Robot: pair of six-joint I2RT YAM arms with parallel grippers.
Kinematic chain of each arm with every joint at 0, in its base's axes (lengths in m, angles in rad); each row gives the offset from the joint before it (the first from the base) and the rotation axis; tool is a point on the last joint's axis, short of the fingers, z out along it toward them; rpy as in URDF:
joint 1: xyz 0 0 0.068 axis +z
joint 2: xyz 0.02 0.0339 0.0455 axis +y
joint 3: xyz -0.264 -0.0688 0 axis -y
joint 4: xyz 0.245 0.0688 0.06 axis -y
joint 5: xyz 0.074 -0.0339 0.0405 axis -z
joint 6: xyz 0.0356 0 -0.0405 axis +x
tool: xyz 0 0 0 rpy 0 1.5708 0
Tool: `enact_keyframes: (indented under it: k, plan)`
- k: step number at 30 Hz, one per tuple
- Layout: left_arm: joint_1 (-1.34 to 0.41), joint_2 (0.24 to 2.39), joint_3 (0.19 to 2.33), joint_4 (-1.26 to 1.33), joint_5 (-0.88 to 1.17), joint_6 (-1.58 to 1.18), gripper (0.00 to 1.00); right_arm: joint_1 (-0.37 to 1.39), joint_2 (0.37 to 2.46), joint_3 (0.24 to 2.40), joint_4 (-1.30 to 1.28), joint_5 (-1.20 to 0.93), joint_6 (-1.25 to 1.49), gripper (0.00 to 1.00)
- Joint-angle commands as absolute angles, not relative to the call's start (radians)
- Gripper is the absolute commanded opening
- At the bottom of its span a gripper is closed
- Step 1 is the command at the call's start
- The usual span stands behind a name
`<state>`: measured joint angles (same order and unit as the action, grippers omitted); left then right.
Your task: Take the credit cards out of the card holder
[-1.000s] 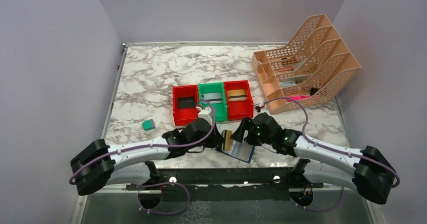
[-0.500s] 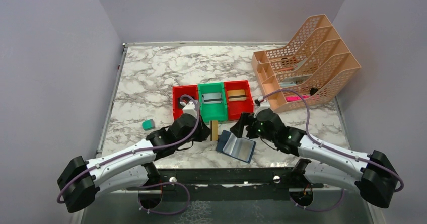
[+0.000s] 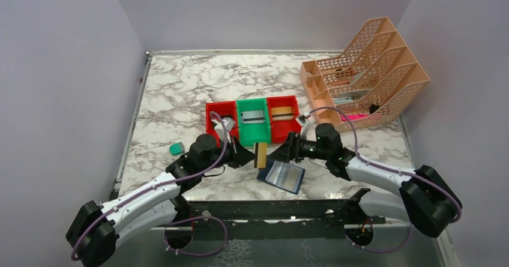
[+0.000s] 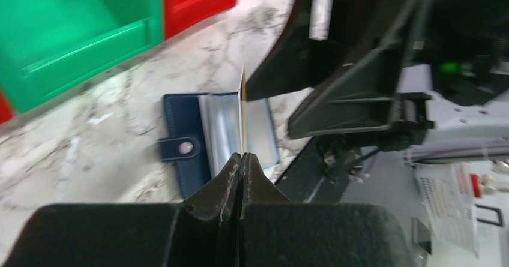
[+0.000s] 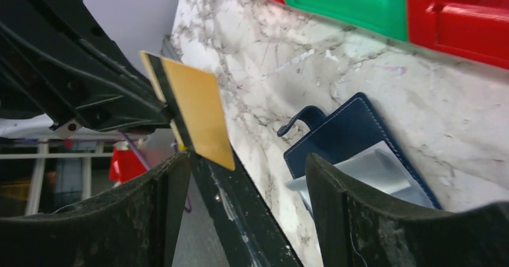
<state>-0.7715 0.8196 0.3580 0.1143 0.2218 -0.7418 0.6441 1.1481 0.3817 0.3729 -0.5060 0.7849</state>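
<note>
The navy card holder (image 3: 282,176) lies open on the marble near the front edge, pale inner pockets up, also seen as the card holder (image 4: 195,141) and the card holder (image 5: 336,136). My left gripper (image 3: 251,156) is shut on a gold credit card (image 3: 260,155) held upright above the table, just left of the holder. In the left wrist view that gripper (image 4: 242,156) pinches the card (image 4: 243,114) edge-on. My right gripper (image 3: 278,153) stands open and faces the card from the right. In the right wrist view the gold card (image 5: 198,114) hangs just beyond the open gripper (image 5: 246,180).
A red bin (image 3: 211,126), a green bin (image 3: 252,136) with a silver card and a red bin (image 3: 284,133) with a tan card stand in a row just behind the grippers. A teal block (image 3: 175,149) lies at the left. A peach file rack (image 3: 366,75) stands back right.
My left gripper has lifted the gold card clear of the holder and carried it up toward the bins. The right gripper has left the holder and turned to face the card.
</note>
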Motion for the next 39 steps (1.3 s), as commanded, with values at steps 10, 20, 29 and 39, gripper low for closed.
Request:
enact_keyframes:
  k: [10,20,29,39]
  plan:
    - [-0.767,0.826,0.300,0.398,0.412,-0.820,0.00,0.641,1.272,0.328,0.790,-0.725,0.940,0.58]
    - [-0.767,0.808,0.277,0.437,0.368,-0.850,0.00,0.641,1.327,0.311,0.943,-0.745,1.019,0.37]
    - [-0.767,0.764,0.240,0.454,0.343,-0.882,0.00,0.641,1.305,0.316,0.966,-0.803,0.996,0.36]
    - [-0.767,0.757,0.235,0.471,0.338,-0.892,0.00,0.641,1.290,0.315,0.979,-0.831,0.994,0.29]
